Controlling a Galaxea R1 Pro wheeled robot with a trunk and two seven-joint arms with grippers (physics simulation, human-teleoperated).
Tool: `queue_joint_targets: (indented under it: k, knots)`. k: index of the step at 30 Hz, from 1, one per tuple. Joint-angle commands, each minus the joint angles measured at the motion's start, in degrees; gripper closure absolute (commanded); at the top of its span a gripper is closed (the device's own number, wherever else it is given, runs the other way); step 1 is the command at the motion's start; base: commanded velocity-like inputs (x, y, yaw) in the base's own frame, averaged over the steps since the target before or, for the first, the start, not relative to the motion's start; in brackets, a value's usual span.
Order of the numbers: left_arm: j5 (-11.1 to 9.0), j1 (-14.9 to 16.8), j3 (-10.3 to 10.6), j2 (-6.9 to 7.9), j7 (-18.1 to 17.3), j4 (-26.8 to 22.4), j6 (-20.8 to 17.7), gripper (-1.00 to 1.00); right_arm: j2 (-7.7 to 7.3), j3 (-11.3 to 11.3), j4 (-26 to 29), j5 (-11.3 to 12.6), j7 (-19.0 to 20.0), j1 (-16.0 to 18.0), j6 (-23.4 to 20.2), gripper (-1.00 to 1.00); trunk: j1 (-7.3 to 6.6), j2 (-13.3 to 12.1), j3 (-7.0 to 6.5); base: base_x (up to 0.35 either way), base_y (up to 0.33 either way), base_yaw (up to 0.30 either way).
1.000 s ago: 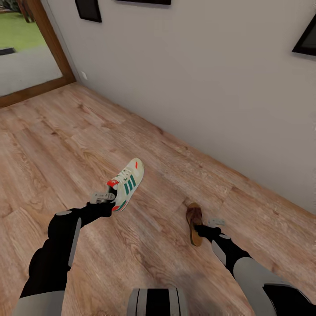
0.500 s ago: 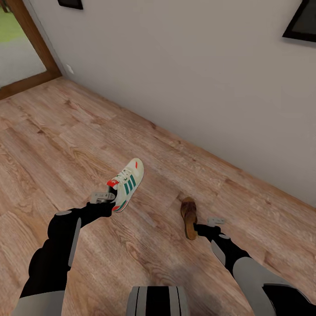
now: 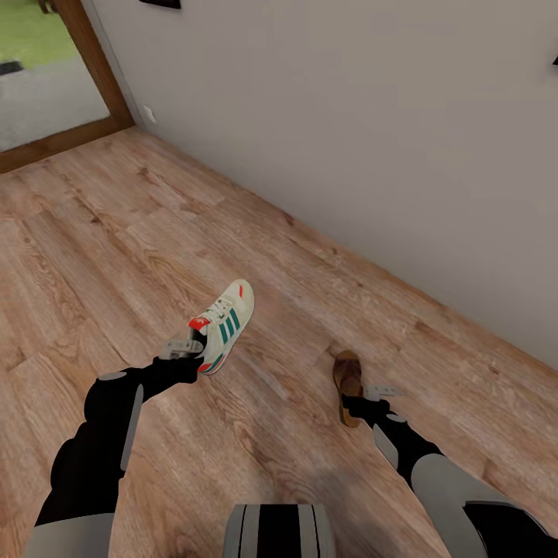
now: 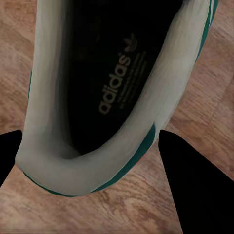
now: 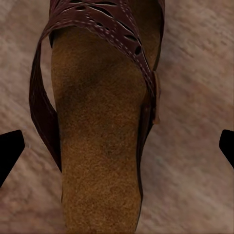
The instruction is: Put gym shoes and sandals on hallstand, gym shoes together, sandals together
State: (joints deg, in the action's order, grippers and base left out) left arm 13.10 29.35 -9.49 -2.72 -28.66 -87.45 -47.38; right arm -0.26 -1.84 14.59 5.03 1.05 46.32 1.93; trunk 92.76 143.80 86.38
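Ahead, bare floor (image 3: 116, 232) up to wall (image 3: 349, 116).

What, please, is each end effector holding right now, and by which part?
Left end effector: cream-white green-striped sneaker, by its heel. Right end effector: nothing.

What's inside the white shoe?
Inside the gym shoe you can see a dark insole printed with "adidas" and a leaf logo. Farther in toward the toe it is too dark to see anything.
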Motion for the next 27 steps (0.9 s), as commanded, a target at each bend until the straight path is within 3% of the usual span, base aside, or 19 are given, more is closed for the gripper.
queue_joint_targets:
  k: [1,5,11,14,23,27]
  knots:
    - [0.0,0.0,0.0,0.0,-0.1,0.0,0.0,1.0,-0.02,0.0,0.0,0.0,0.0,0.0,0.0,-1.0,0.0,0.0,0.01,0.0,0.0,0.048]
    - [0.0,0.0,0.0,0.0,-0.1,0.0,0.0,1.0,-0.08,-0.1,0.0,0.4,0.0,0.0,0.7,-1.0,0.0,0.0,0.02,0.0,0.0,0.018]
    - [0.0,0.1,0.0,0.0,-0.1,0.0,0.0,1.0,-0.08,-0.2,0.0,0.5,-0.1,0.0,8.1,-1.0,0.0,0.0,0.13,0.0,0.0,0.006]
    - [0.0,0.1,0.0,0.0,-0.1,0.0,0.0,1.0,-0.08,-0.1,0.0,0.6,-0.1,0.0,9.6,-1.0,0.0,0.0,0.3,0.0,0.0,0.054]
    - [0.0,0.1,0.0,0.0,-0.1,0.0,0.0,1.0,-0.07,-0.1,0.0,0.6,-0.1,0.0,10.4,-1.0,0.0,0.0,0.75,0.0,0.0,0.065]
    - [0.0,0.1,0.0,0.0,-0.1,0.0,0.0,1.0,-0.04,-0.1,0.0,0.6,-0.1,0.0,10.4,-1.0,0.1,0.1,1.66,0.0,0.0,0.008]
